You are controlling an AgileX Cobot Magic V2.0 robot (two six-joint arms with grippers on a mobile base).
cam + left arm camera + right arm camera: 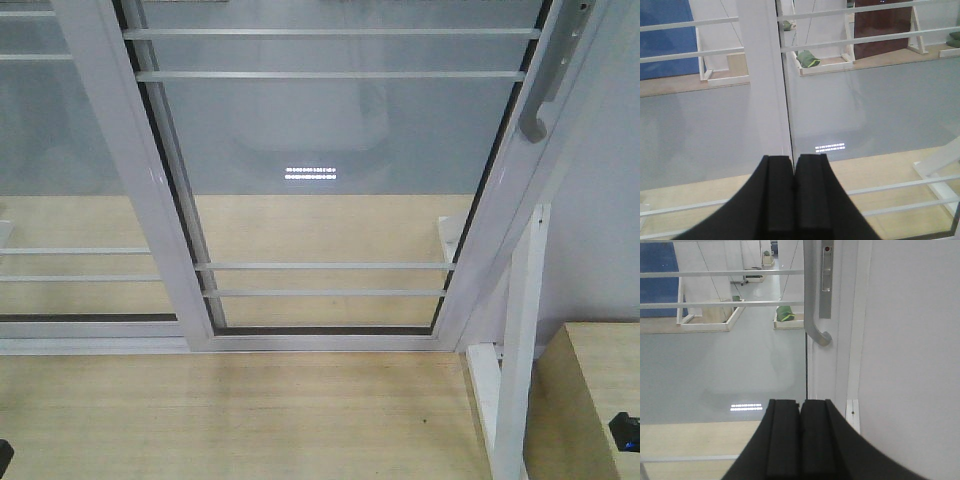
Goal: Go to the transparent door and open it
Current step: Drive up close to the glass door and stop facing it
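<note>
Transparent door (pixel 330 150): grey handle (pixel 811 290) above and beyond right gripper (pixel 800 405), not touching. Left gripper (pixel 793 161), right gripper: closed, empty.

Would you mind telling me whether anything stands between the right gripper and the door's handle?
Nothing visible does. The right gripper, shut, sits below the grey handle on the transparent door, with only open space between them.

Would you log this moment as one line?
transparent door closed; handle untouched; left gripper shut, empty; right gripper shut, short of handle
</note>
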